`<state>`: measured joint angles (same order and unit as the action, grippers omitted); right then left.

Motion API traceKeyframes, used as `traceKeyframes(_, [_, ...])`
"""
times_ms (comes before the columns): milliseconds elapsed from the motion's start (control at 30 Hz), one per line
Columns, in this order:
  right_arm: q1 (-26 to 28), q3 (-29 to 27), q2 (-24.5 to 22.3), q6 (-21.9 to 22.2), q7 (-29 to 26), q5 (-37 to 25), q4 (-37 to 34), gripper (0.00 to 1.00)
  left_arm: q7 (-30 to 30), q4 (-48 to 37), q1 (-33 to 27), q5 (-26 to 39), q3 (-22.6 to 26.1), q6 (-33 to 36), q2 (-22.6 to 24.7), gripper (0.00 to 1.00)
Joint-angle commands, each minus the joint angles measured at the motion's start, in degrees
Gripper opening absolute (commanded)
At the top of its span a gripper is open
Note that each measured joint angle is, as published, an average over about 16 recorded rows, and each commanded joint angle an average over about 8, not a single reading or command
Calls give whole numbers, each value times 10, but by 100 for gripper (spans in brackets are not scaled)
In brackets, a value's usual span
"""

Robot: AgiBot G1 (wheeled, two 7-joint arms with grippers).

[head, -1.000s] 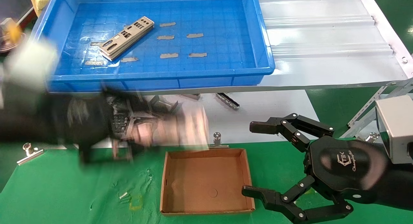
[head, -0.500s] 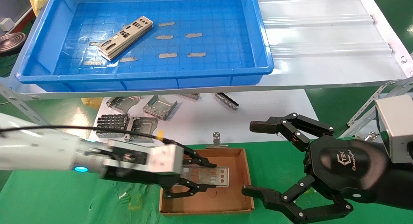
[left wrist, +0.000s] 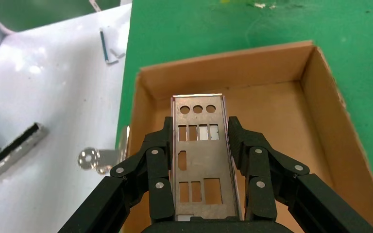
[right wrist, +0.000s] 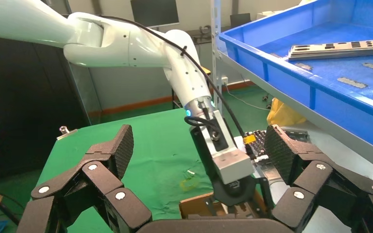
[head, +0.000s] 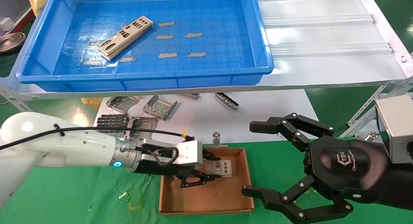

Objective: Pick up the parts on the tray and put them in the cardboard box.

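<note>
Where my head camera looks down: my left gripper [head: 206, 172] over the cardboard box [head: 206, 211], clamped on one of the parts [head: 222, 167]; more parts [head: 125, 38] stacked in the tray [head: 145, 75]; my right gripper [head: 255, 159] spread wide beside the box. Left wrist camera: plate [left wrist: 199, 160] pinched between both fingers [left wrist: 155, 160], above the box floor [left wrist: 272, 111]. Right wrist camera: right fingers [right wrist: 116, 150] apart, left arm [right wrist: 175, 63] beyond
</note>
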<state>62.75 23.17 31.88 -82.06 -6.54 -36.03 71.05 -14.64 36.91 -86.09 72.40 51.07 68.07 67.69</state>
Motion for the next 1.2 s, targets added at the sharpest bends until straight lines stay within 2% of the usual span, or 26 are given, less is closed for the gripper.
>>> traceKeyframes(33, [0,0,0,0,0,0,0,100,-8,-16,-3,4,2,-5,10,97])
traceKeyframes(67, [0,0,0,0,0,0,0,100,-11,-22,-5,4,2,-6,14,100])
traceKeyframes(367, [0,0,0,0,0,0,0,100,-33,-77,-18,4,1,-6,41,100])
traceKeyframes(600, [0,0,0,0,0,0,0,100,-47,-101,-26,-11,-6,21,43,100])
traceKeyframes(833, [0,0,0,0,0,0,0,100,-51,-103,-24,-44,-22,72,21,100])
traceKeyframes(1200, [0,0,0,0,0,0,0,100,-11,-121,5,-128,-57,178,-37,100])
